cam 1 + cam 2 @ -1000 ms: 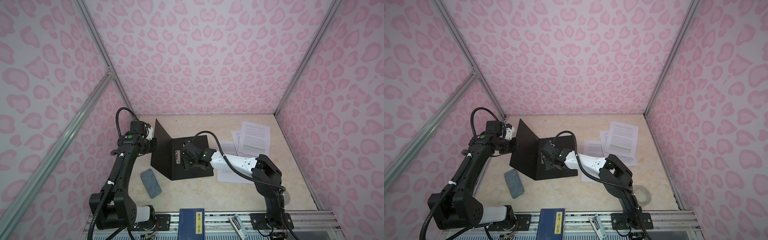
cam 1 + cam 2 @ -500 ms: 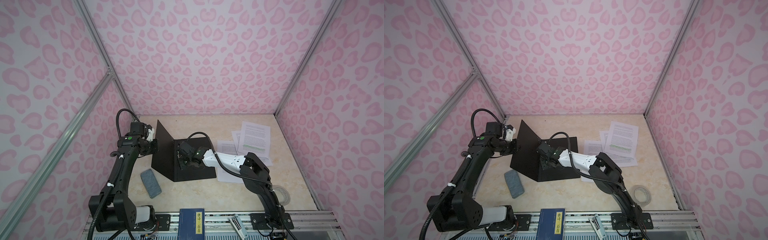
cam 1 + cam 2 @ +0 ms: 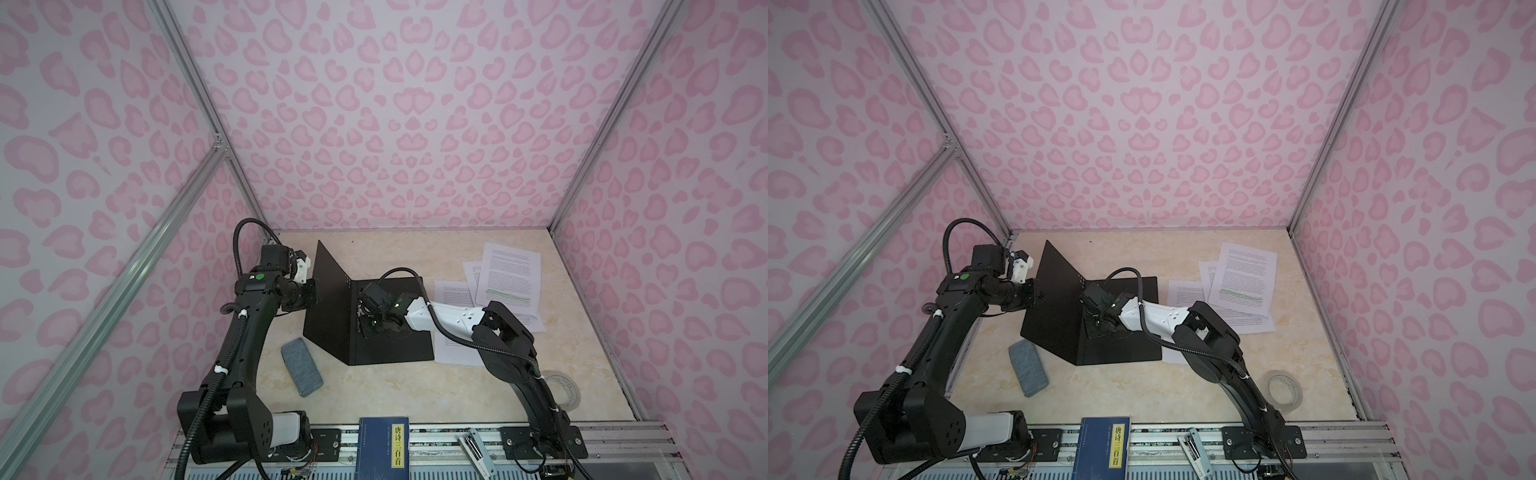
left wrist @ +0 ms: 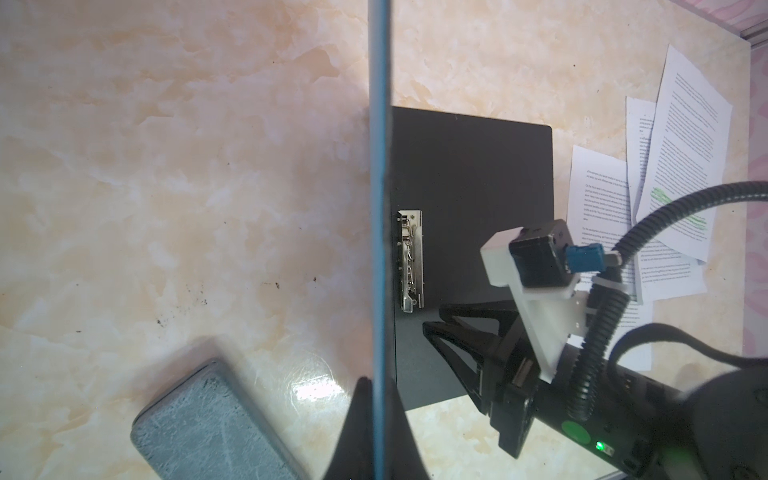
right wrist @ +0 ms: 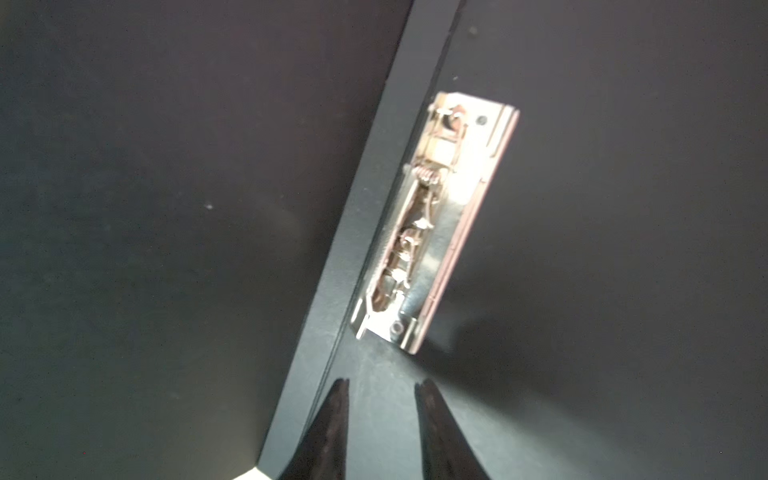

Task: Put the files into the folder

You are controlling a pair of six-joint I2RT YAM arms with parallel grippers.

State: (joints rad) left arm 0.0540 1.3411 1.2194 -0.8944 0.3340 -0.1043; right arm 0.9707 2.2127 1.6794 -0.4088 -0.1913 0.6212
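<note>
Accuracy matters: with the left gripper (image 4: pixel 376 384) pinching the folder (image 3: pixel 395 349) by its raised cover, the right gripper (image 5: pixel 380 386), fingers (image 5: pixel 328 432) narrowly parted and empty, should centre squarely on the clip (image 5: pixel 432 224).

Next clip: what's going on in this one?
The left gripper is shut on the edge of the raised cover of the folder, holding it upright so the black inside lies open on the table. The right gripper, jaws slightly apart and empty, hovers by the metal clip near the spine. The three files lie on the table beside the folder, on the right arm's side, not yet inside.
</note>
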